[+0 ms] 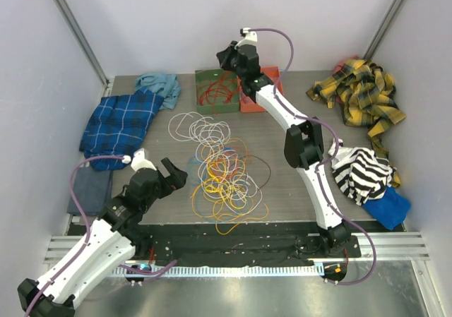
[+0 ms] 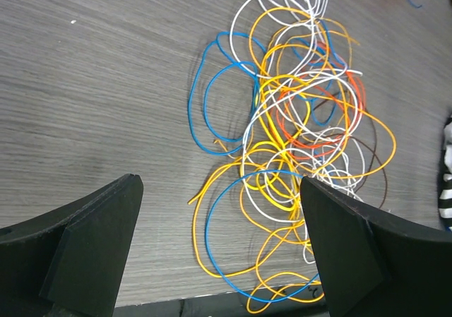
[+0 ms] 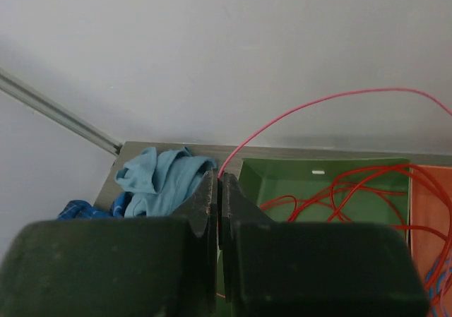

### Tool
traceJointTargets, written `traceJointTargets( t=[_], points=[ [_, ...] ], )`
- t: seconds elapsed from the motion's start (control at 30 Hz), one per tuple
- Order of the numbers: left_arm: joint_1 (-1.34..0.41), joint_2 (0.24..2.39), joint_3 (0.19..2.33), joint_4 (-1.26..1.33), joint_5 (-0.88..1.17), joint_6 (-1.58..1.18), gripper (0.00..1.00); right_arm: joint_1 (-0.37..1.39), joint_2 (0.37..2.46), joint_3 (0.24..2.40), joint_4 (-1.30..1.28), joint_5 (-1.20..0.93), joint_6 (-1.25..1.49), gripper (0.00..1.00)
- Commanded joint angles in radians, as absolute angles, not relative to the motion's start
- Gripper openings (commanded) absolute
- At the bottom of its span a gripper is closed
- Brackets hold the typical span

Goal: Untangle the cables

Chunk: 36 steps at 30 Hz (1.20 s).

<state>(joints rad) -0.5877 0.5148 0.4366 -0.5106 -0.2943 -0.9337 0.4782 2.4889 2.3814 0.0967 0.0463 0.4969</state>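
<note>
A tangle of thin cables (image 1: 222, 169), yellow, orange, white, blue and red, lies in the middle of the table; it also shows in the left wrist view (image 2: 296, 133). My left gripper (image 1: 164, 172) is open and empty, hovering left of the tangle's near edge (image 2: 219, 246). My right gripper (image 1: 227, 57) is shut on a red cable (image 3: 296, 112) above a green tray (image 1: 215, 91), which holds red cable coils (image 3: 339, 197). The red cable arcs up from the jaws and off to the right.
An orange tray (image 1: 258, 91) stands beside the green one. Cloths lie around: a blue plaid one (image 1: 120, 123), a light blue one (image 1: 159, 84), a yellow plaid one (image 1: 364, 94), a striped one (image 1: 364, 172) over a blue one. A dark pad (image 1: 88, 190) lies at left.
</note>
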Motion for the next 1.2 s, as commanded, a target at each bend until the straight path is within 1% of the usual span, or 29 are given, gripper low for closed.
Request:
traceJointTargets(
  t=[0.0,0.17,0.33,0.4,0.57,0.6,0.8,0.93,1.03,1.17],
  points=[
    [-0.588,0.541,0.439,-0.443,-0.296,-0.907,1.00,0.492,2.503,2.465,0.137,0.055,0.505,0.01],
    [-0.587,0.552,0.436,-0.436,-0.301,-0.900,1.00,0.491,2.502,2.396,0.127,0.095,0.505,0.01],
    [-0.588,0.549,0.434,-0.433,-0.301,-0.899,1.00,0.494,2.373,2.182,0.216,0.144,0.497,0.01],
    [-0.588,0.548,0.436,-0.433,-0.298,-0.900,1.00,0.495,2.346,2.161,0.204,0.184,0.476,0.01],
    [-0.588,0.545,0.437,-0.431,-0.287,-0.907,1.00,0.509,2.269,2.161,0.117,0.313,0.342,0.01],
    [-0.588,0.545,0.437,-0.431,-0.285,-0.908,1.00,0.511,2.258,2.157,0.112,0.352,0.324,0.01],
    [-0.588,0.554,0.442,-0.428,-0.273,-0.925,1.00,0.520,2.209,2.120,0.123,0.436,0.209,0.01],
    [-0.588,0.558,0.443,-0.428,-0.264,-0.933,1.00,0.529,2.223,2.170,0.141,0.500,0.109,0.01],
    [-0.589,0.557,0.442,-0.431,-0.265,-0.939,1.00,0.545,2.240,2.186,0.207,0.531,0.003,0.01],
    [-0.588,0.558,0.437,-0.431,-0.267,-0.945,1.00,0.543,2.286,2.224,0.264,0.496,-0.046,0.01]
  ],
)
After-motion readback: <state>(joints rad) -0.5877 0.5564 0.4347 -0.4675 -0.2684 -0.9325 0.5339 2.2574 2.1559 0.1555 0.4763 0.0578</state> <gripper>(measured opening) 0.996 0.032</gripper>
